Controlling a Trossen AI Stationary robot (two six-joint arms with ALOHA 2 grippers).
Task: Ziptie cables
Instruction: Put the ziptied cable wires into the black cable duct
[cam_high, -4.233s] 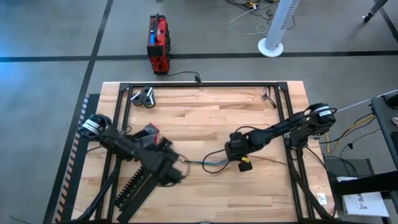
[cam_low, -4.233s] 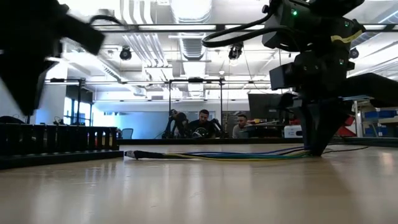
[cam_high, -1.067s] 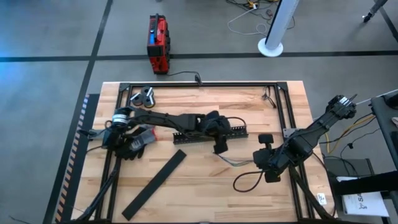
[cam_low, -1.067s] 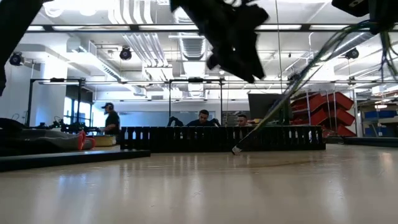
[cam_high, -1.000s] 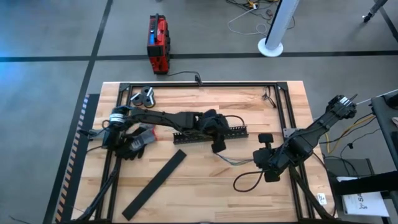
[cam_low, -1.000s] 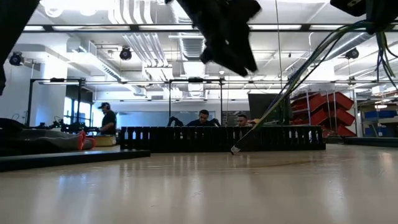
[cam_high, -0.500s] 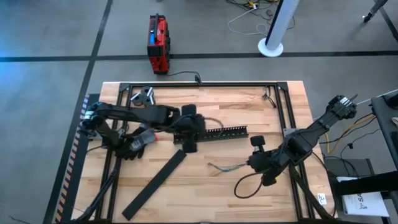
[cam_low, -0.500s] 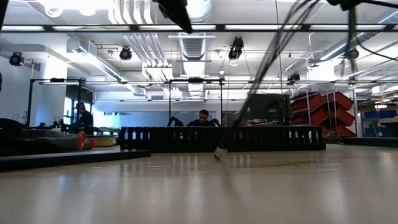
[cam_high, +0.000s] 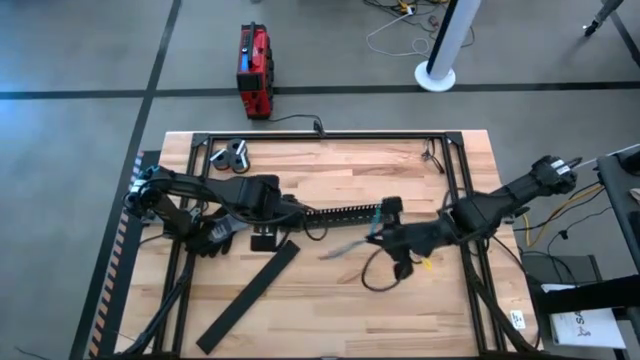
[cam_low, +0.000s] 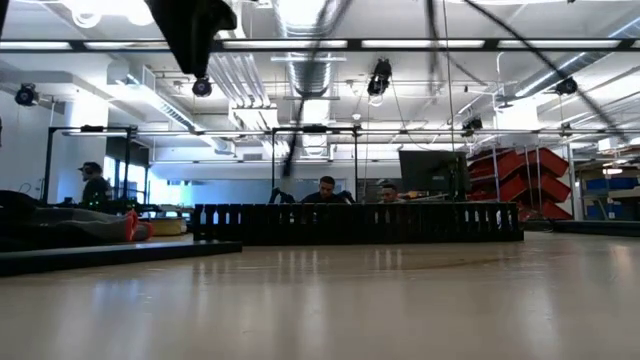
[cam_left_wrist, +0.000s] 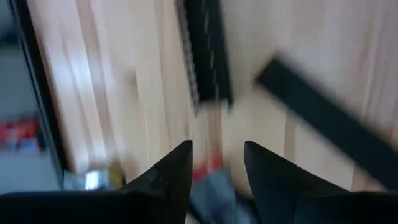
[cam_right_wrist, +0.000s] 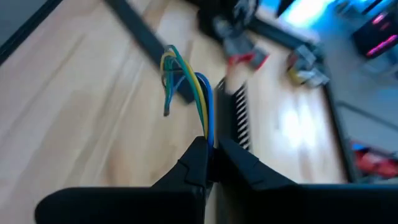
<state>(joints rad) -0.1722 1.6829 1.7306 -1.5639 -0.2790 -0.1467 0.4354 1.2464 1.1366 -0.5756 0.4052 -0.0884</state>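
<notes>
My right gripper (cam_right_wrist: 210, 163) is pinched tight on the cables (cam_right_wrist: 186, 87), holding the bundle lifted above the table (cam_high: 330, 300); blue, yellow and green strands fan out past my fingertips, free ends splayed in the air. From above, the right gripper (cam_high: 378, 236) sits mid-table, just off the right end of the comb-toothed duct (cam_high: 340, 213), and the cables (cam_high: 345, 246) trail from it toward the left, with a dark loop sagging onto the wood below the wrist. My left gripper (cam_high: 262, 240) is over the table's left half, near the left end of the duct and just above the upper end of the flat black lid (cam_high: 248, 296), which lies diagonally on the wood. In the left wrist view the left gripper (cam_left_wrist: 216, 163) has its fingers apart with nothing between them; the duct (cam_left_wrist: 208, 53) and lid (cam_left_wrist: 323, 118) both show beyond them, blurred. In the low view the duct (cam_low: 360, 222) stands across the far table; people sit in the room behind it.
</notes>
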